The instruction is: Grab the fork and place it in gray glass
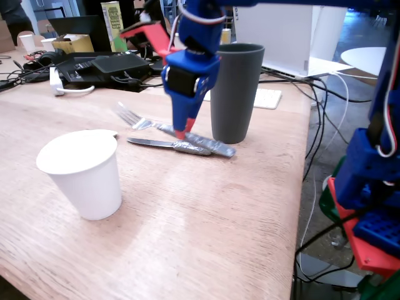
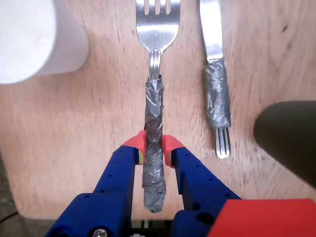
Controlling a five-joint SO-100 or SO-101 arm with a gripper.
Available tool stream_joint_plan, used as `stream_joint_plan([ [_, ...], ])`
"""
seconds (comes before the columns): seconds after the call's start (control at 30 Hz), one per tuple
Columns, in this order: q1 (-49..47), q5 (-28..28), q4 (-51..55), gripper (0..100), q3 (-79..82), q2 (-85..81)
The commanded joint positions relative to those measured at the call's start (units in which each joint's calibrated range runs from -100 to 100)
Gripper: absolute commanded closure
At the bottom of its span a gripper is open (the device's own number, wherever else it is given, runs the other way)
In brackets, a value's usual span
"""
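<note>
Seemingly fork (image 2: pixel 154 111) handle between 2 fingers (image 2: pixel 134 143), touching both.

This looks like an office or shared workspace pressed into service as a robotics bench. A pale wooden desk (image 1: pixel 187 219) carries the setup, and along its far edge sit a black laptop (image 1: pixel 81 28), a dark box of electronics (image 1: pixel 109 67) and a white keyboard (image 1: pixel 265 98). Black cables (image 1: pixel 325 106) trail off the desk edge. A round white table (image 1: pixel 372 59) stands behind on a polished floor.
</note>
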Motion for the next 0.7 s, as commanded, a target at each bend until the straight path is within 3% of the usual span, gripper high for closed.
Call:
stream_joint_plan([
  [0.0,-0.2,0.2,0.6,100,1.5,-10.9],
  [0.47,-0.2,3.2,-1.4,100,2.1,-26.2],
  [0.67,-0.2,7.2,-18.4,100,18.9,-38.6],
])
